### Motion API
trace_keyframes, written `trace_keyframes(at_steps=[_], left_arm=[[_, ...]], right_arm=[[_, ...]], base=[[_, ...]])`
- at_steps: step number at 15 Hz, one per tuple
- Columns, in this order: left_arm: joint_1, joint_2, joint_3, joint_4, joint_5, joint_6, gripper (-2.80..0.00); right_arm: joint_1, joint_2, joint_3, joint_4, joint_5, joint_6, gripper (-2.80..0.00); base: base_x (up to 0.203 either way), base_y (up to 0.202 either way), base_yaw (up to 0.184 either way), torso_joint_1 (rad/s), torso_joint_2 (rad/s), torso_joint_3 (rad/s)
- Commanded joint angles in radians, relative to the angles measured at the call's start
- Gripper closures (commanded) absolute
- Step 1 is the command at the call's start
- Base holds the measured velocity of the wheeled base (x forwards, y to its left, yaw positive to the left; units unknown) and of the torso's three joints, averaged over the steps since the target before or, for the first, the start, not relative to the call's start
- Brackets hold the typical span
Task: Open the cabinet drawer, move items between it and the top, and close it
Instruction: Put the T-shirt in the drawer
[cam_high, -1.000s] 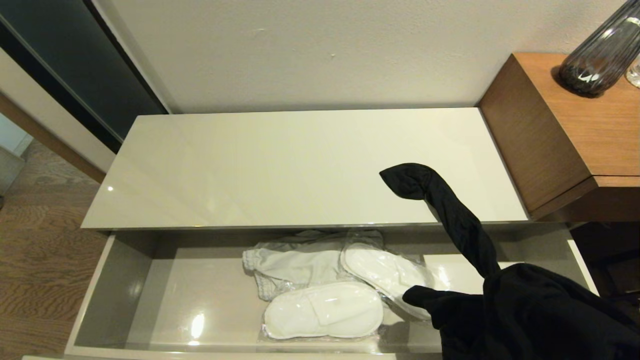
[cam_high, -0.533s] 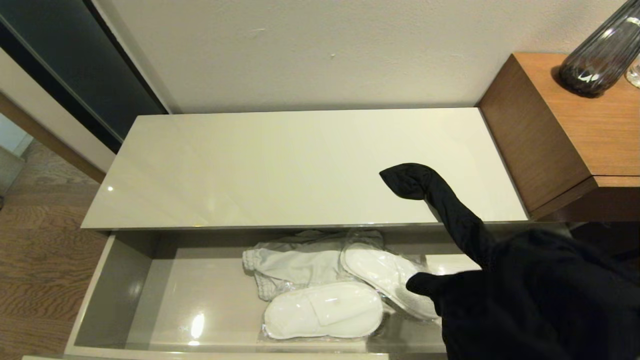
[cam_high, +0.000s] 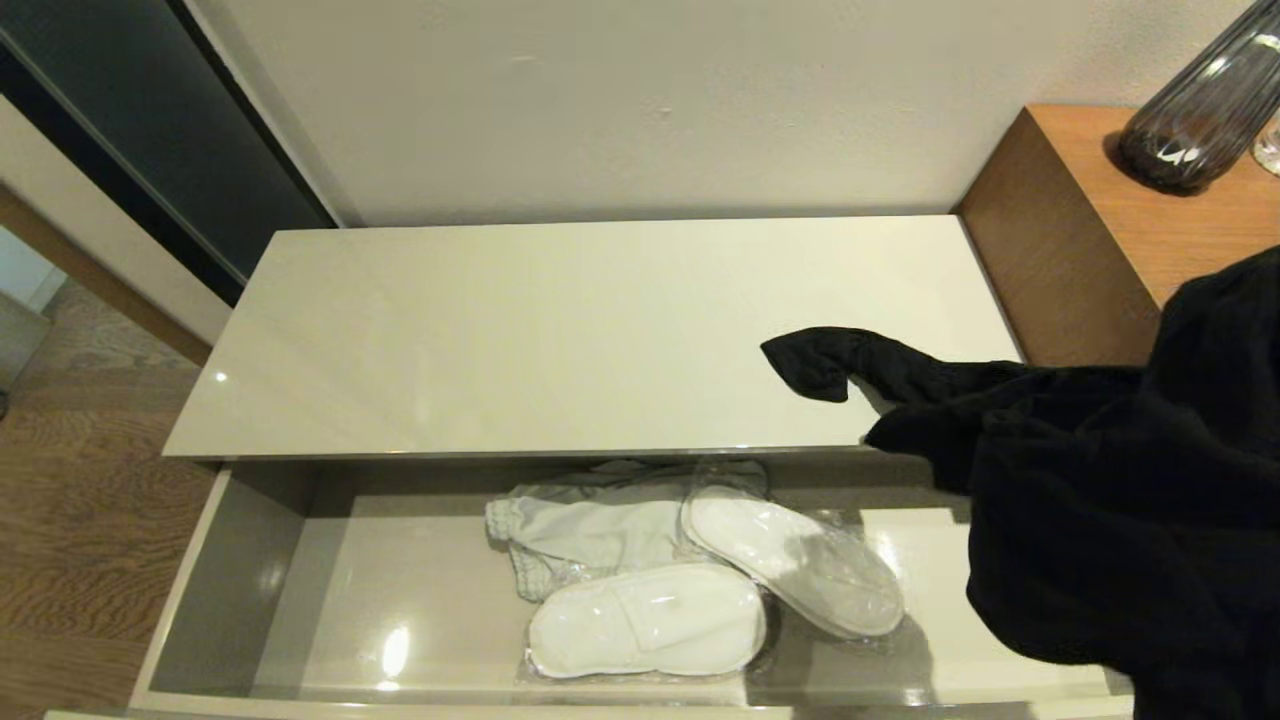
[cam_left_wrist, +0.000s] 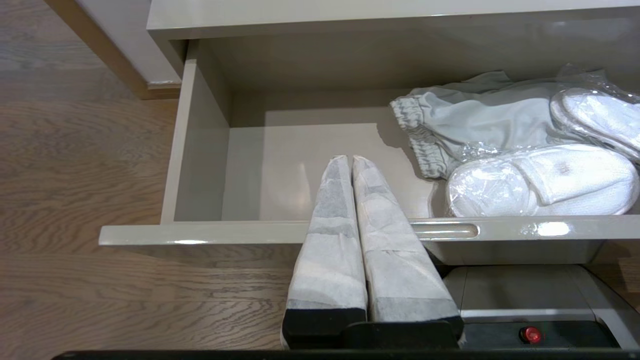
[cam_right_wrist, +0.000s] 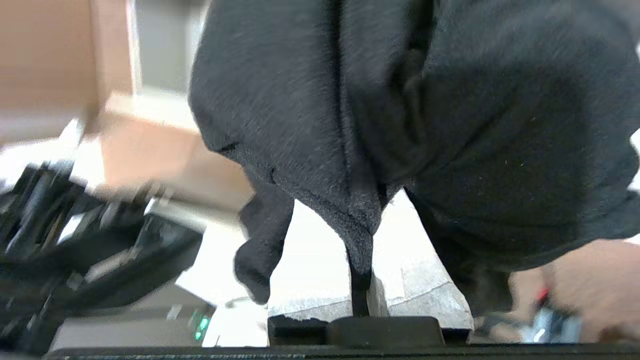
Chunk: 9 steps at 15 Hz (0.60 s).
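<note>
My right hand holds the black garment up over the open drawer's right end.

Head view: the black garment (cam_high: 1110, 500) hangs at right, one end trailing on the top (cam_high: 560, 340); grey garment (cam_high: 590, 525) and wrapped slippers (cam_high: 650, 620) lie in the drawer (cam_high: 240, 590).
Left wrist view: my left hand (cam_left_wrist: 350, 162) is closed, empty, above the drawer front.
Right wrist view: my right hand (cam_right_wrist: 361, 300) pinches black cloth.

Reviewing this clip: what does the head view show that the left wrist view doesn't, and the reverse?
Head view only: the back of the cabinet top, the black garment lifted on the right with one end lying on the top, the brown wooden unit and a dark vase.

Left wrist view only: the shut left claw at the drawer's front edge, and a handle notch.

Both: the open drawer, the grey garment and wrapped white slippers.
</note>
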Motion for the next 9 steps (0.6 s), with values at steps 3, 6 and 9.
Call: trace_keyframes(at_steps=[3,6,9], left_arm=[[0.000,0.001,0.000,0.000,0.000,0.000,0.00],[0.000,0.001,0.000,0.000,0.000,0.000,0.00],[-0.001,0.001,0.000,0.001,0.000,0.000,0.00]], right_arm=[[-0.002,-0.054,-0.154,0.070,-0.084,-0.017,0.00],[-0.002,-0.050,-0.254,0.168,-0.100,-0.025,0.00],[-0.003,-0.043,-0.377,0.263,-0.125,-0.026,0.00]], base=[[0.000,0.000,0.000,0.000,0.00,0.000],[0.000,0.000,0.000,0.000,0.00,0.000],[0.000,0.000,0.000,0.000,0.00,0.000]])
